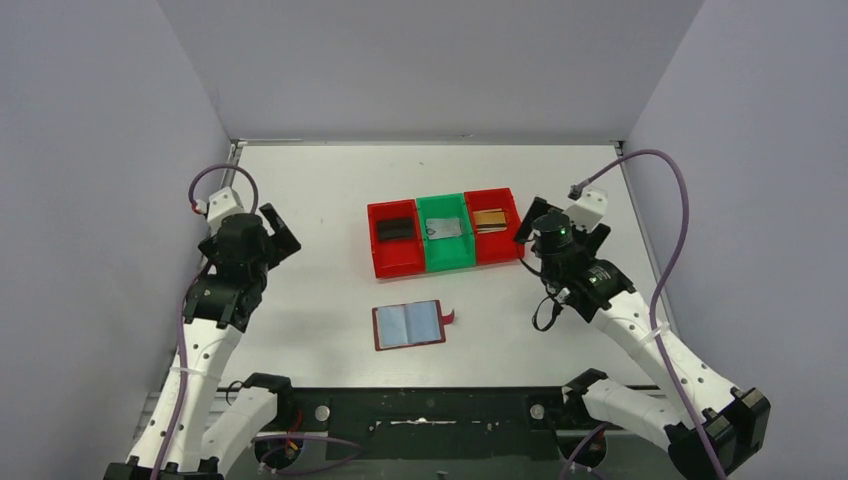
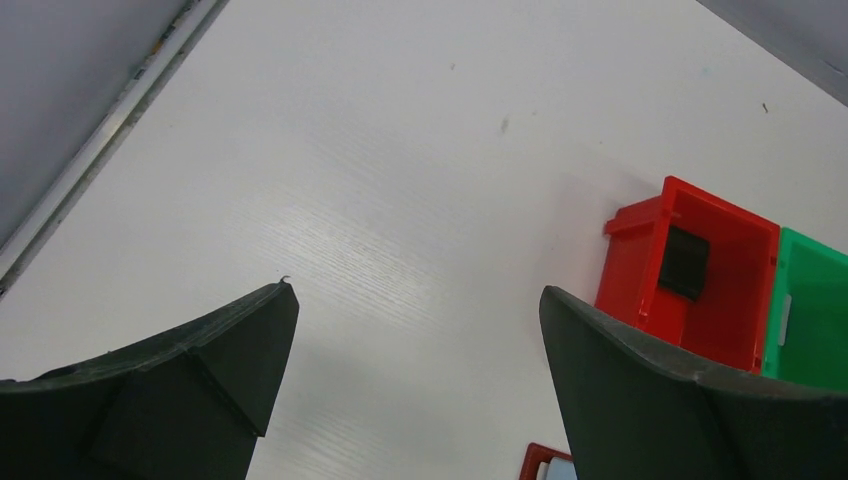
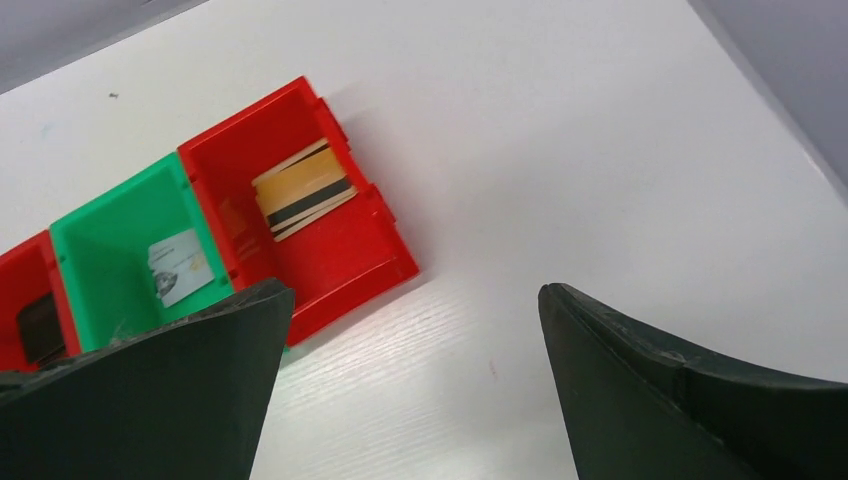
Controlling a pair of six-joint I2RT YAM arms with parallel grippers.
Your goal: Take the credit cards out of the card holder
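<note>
Left gripper point(image 2: 415, 300): we see its fingers spread wide and holding nothing, above the bare table point(image 1: 320, 190) on the left side.
Right gripper point(image 3: 415, 295): likewise released and holding nothing, close to the right side of the right red bin point(image 1: 497, 256).
Card holder point(image 1: 408, 324): it lies open and flat on the table between the two arms, nearer the bases than the bins. Its pale blue-grey sleeves face up and its snap tab points right. It is well apart from both grippers.
Gold card point(image 3: 303, 199): it lies in the right red bin, the card nearest the right gripper. We think pale edges beneath it may be further cards, but we cannot tell.
Silvery card point(image 3: 181, 266): flat in the green bin point(image 1: 448, 262), the middle one of the row.
Dark card point(image 2: 684, 262): in the left red bin point(image 1: 395, 268), the bin closest to the left gripper yet apart from it.
Bins: the three touch side by side beyond the card holder.
</note>
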